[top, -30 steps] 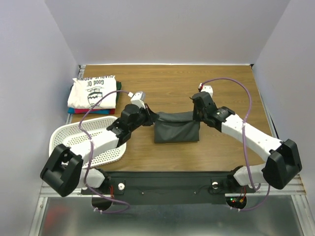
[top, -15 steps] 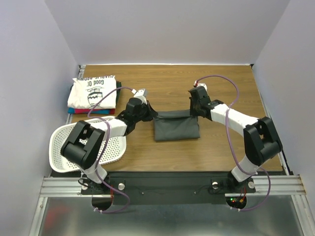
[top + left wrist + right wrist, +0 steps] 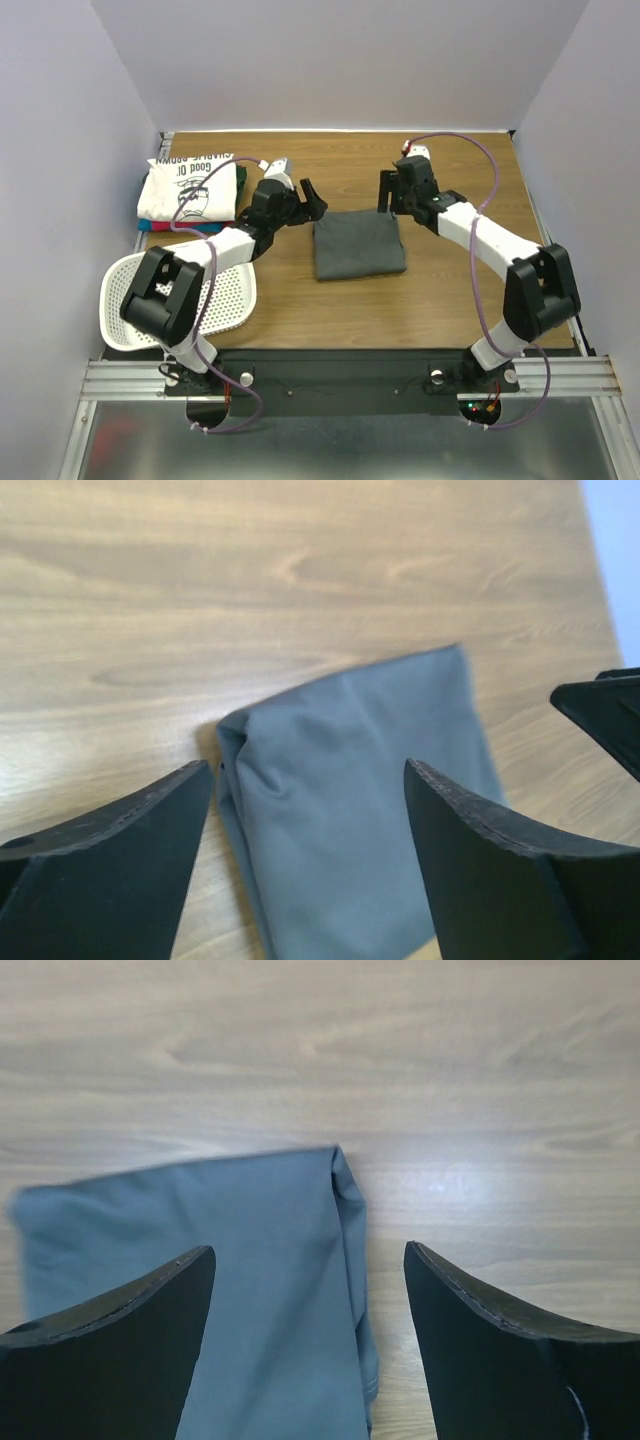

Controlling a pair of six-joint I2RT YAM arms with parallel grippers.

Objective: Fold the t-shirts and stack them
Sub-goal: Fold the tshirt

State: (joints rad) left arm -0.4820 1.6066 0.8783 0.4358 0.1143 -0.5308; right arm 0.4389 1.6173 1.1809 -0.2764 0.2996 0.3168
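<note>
A dark charcoal-grey t-shirt lies folded flat in the middle of the table, also seen in the left wrist view and the right wrist view. My left gripper hovers open just off its far left corner, holding nothing. Over the far right corner my right gripper stands open and empty. A stack of folded t-shirts sits at the far left, a white one with dark print on top, red and blue edges below.
A white perforated basket lies at the near left, under the left arm. Purple cables loop over both arms. Grey walls close in the table on three sides.
Both grippers have opened and let go of the grey t-shirt's far edge, then moved a little toward the far side of the table. The shirt has dropped flat into a folded rectangle.
</note>
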